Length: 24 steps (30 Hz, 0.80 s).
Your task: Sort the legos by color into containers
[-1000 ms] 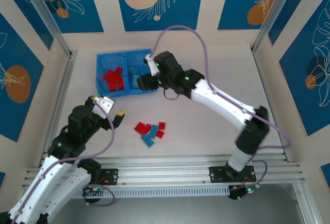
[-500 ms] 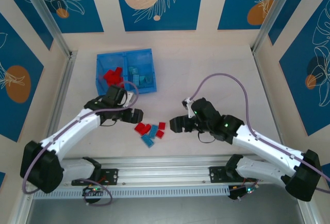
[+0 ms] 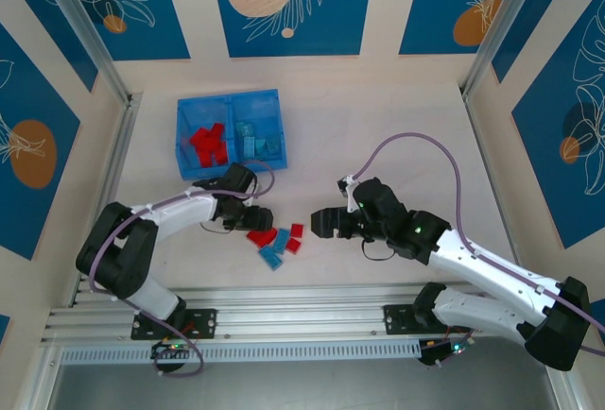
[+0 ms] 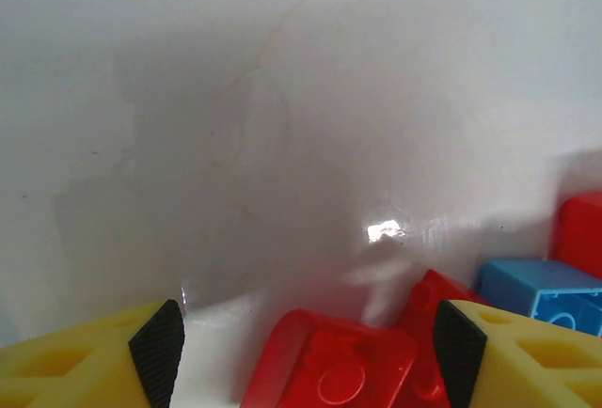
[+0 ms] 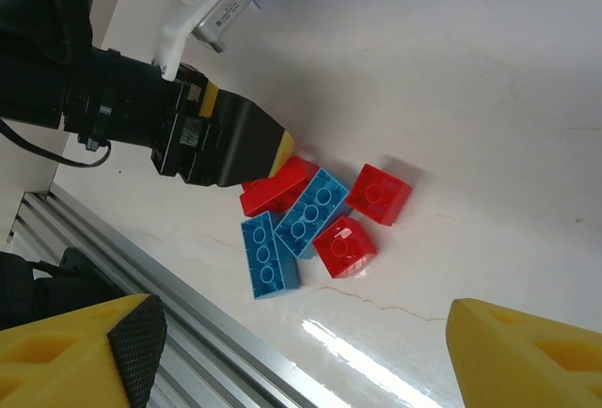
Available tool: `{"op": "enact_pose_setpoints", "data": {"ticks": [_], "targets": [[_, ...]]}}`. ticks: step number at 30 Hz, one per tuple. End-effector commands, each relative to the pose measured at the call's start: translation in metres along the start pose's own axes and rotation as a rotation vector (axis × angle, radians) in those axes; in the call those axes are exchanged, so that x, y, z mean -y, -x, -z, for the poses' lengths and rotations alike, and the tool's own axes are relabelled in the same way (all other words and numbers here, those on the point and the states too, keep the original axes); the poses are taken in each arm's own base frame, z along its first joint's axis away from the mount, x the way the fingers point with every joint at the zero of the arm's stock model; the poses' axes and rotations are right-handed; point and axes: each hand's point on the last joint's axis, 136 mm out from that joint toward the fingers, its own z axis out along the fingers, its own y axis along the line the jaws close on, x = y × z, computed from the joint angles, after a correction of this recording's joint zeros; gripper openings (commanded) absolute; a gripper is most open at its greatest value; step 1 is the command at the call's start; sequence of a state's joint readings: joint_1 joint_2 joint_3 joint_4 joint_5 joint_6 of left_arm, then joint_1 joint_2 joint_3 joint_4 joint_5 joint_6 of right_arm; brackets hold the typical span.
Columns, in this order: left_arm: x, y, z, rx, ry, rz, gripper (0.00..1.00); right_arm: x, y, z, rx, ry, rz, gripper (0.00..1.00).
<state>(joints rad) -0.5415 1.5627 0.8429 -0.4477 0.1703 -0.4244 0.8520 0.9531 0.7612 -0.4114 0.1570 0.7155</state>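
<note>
Left hand stands open low over the table, one red lego lying between its jaws

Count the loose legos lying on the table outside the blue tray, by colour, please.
Red legos: 3 clearly separate; the one between the fingers of the left gripper may be two touching.
Light blue legos: 2
Total: 5, perhaps 6.
</note>
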Motion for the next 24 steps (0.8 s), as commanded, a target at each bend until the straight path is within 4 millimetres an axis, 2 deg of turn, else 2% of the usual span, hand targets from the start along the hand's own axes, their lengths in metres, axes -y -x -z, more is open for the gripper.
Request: {"op": "enact_pose_setpoints", "data": {"ticks": [1, 7, 11, 16, 21, 24], "targets": [[0.003, -0.007, -0.006, -0.024, 0.001, -0.010, 0.72, -0.004, 0.003, 0.001, 0.017, 0.006, -0.020, 0.80], [-0.023, -0.034, -0.011, -0.092, 0.105, -0.039, 0.69, -0.006, 0.002, -0.003, 0.012, 0.011, -0.023, 0.80], [-0.036, -0.042, -0.010, -0.097, 0.158, -0.041, 0.66, -0.009, 0.004, -0.008, 0.002, 0.007, -0.012, 0.80], [-0.045, -0.038, -0.005, -0.062, 0.214, -0.032, 0.47, -0.019, 0.008, -0.013, -0.017, 0.018, 0.013, 0.80], [-0.040, -0.033, 0.000, -0.016, 0.201, -0.014, 0.38, -0.035, 0.006, -0.017, -0.054, 0.053, 0.059, 0.81], [-0.036, -0.022, 0.013, 0.052, 0.195, -0.006, 0.32, -0.045, 0.003, -0.020, -0.078, 0.072, 0.081, 0.81]]}}
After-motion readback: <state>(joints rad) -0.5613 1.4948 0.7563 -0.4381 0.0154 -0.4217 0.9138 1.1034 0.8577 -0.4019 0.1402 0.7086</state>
